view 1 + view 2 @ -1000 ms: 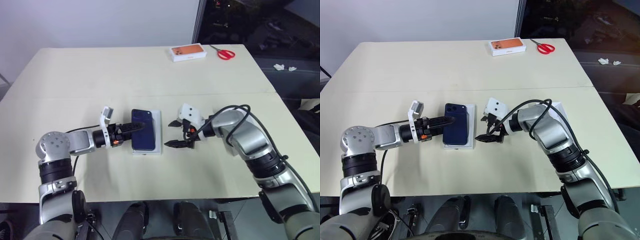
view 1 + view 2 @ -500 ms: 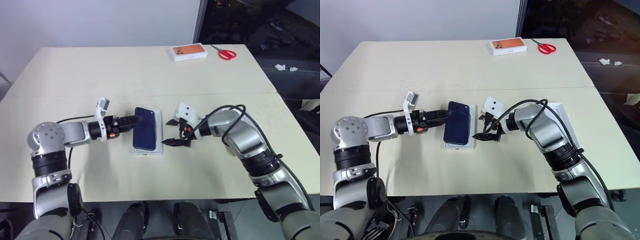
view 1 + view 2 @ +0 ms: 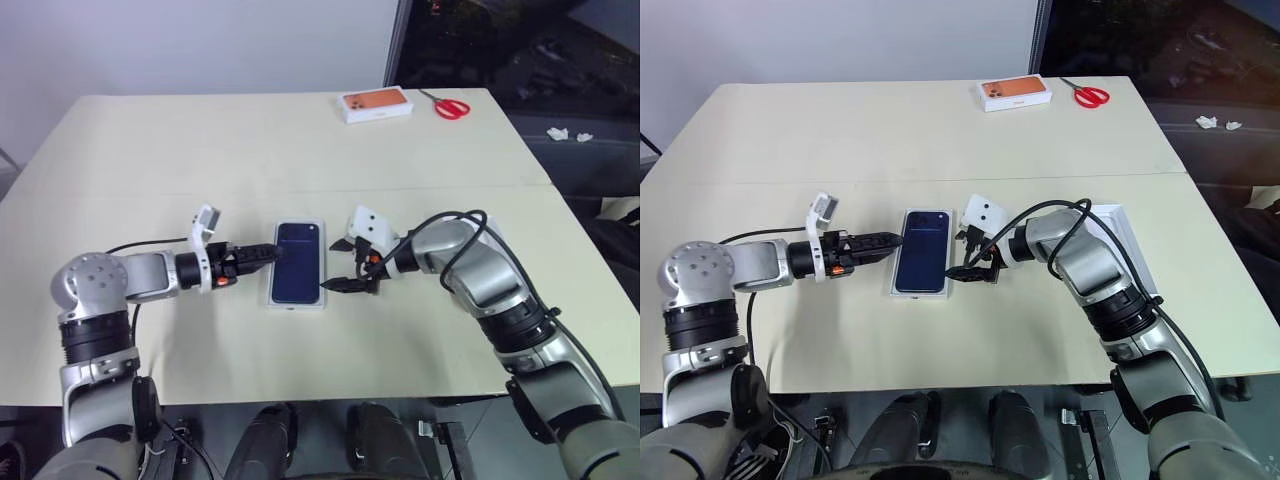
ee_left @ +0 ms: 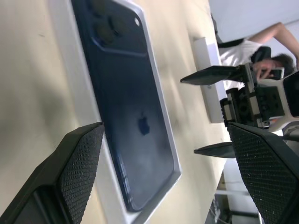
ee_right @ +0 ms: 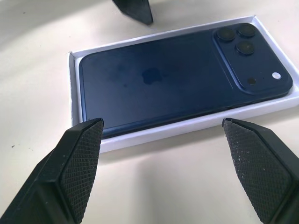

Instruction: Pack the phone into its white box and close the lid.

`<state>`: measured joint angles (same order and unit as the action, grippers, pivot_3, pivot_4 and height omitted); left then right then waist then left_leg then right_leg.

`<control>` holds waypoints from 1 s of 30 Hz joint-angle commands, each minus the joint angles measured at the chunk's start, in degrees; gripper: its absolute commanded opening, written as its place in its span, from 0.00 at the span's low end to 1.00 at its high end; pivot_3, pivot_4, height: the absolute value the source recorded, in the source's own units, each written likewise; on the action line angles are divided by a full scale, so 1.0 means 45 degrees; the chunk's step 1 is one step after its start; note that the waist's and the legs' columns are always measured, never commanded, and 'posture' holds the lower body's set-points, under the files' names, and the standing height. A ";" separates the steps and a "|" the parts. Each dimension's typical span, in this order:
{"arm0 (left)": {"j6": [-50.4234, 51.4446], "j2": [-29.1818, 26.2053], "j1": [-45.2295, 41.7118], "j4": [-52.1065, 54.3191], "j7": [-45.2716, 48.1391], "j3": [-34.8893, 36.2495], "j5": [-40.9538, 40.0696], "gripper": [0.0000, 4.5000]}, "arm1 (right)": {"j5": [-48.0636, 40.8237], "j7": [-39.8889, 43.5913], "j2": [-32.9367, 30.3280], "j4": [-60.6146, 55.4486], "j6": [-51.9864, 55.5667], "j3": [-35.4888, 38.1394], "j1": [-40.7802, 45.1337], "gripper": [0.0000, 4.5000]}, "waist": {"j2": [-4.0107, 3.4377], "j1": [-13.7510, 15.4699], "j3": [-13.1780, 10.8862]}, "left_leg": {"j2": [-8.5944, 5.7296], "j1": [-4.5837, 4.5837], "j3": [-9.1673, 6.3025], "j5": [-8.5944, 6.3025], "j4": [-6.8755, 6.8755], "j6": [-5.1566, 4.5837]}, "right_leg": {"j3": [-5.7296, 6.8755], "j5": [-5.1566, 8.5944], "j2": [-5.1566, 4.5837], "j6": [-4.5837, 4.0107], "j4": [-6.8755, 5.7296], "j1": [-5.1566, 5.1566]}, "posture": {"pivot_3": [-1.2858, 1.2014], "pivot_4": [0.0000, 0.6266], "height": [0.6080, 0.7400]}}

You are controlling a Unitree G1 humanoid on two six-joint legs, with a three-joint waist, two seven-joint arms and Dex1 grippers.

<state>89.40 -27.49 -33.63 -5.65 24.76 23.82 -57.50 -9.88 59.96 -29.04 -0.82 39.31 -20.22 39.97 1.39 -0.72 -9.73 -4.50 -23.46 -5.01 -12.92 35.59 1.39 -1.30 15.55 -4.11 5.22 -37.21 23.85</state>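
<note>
Flanking the white box [image 3: 297, 302], we hold both grippers' fingers [image 5: 74, 168] open, empty, so the seated phone [image 3: 298, 262] stays flat.

Silver-grey jointed metal arms with black cables, white camera housings at the wrists, an apparently orange wrist marking, and black textured two-fingered left gripper [image 3: 274, 253] and right gripper [image 3: 335, 266].
</note>
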 commanded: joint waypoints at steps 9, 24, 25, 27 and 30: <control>-0.1754 -0.1150 0.0640 0.1103 -0.0166 0.0339 0.1013 0.57 | -0.0129 -0.0530 0.0235 0.0650 -0.1037 0.0891 0.0338 0.74 | -0.0001 -0.0058 0.0000 | 0.0001 0.0000 0.0001 -0.0001 0.0000 -0.0002 | -0.0001 0.0000 0.0001 0.0000 -0.0001 0.0003 | 0.52 0.24 1.00; -0.4941 0.0185 0.1535 0.0575 0.0946 -0.3948 0.3726 0.00 | 0.2098 -0.1331 0.0637 0.2096 -0.2845 -0.0411 0.0137 0.02 | -0.0002 0.0010 0.0001 | -0.0001 -0.0001 0.0021 -0.0006 0.0010 -0.0012 | -0.0013 -0.0005 -0.0002 -0.0008 -0.0001 0.0000 | 0.52 0.24 1.00; -0.5239 0.0254 0.1414 0.0255 0.1087 -0.4524 0.4145 0.00 | 0.2139 -0.1340 0.0701 0.2136 -0.2848 -0.0427 0.0170 0.02 | -0.0007 0.0019 0.0004 | -0.0001 -0.0001 0.0020 -0.0006 0.0011 -0.0012 | -0.0012 -0.0004 -0.0002 -0.0008 -0.0001 -0.0001 | 0.52 0.24 1.00; -0.5586 0.0524 0.1004 -0.0518 0.1260 -0.5080 0.4651 0.00 | 0.2231 -0.1357 0.0785 0.2278 -0.2870 -0.0435 0.0247 0.02 | -0.0022 0.0063 0.0013 | -0.0002 0.0003 0.0017 -0.0006 0.0024 -0.0013 | -0.0005 -0.0005 -0.0002 -0.0008 0.0000 -0.0020 | 0.52 0.24 1.00; -0.5827 0.1128 0.0196 -0.1428 0.1677 -0.5323 0.4872 0.00 | 0.2396 -0.1322 0.0683 0.2565 -0.2992 -0.0340 0.0375 0.02 | -0.0035 0.0210 0.0020 | -0.0007 0.0032 -0.0002 -0.0051 0.0066 -0.0088 | 0.0023 -0.0005 -0.0003 -0.0008 0.0005 -0.0083 | 0.52 0.24 1.00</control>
<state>63.22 -24.36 -31.95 -9.41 31.73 3.02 -36.69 1.04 53.85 -26.35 11.39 27.13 -22.53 39.74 1.23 0.22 -9.64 -4.53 -23.30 -5.02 -13.19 35.95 0.92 -1.18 15.53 -4.13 5.18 -37.19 23.43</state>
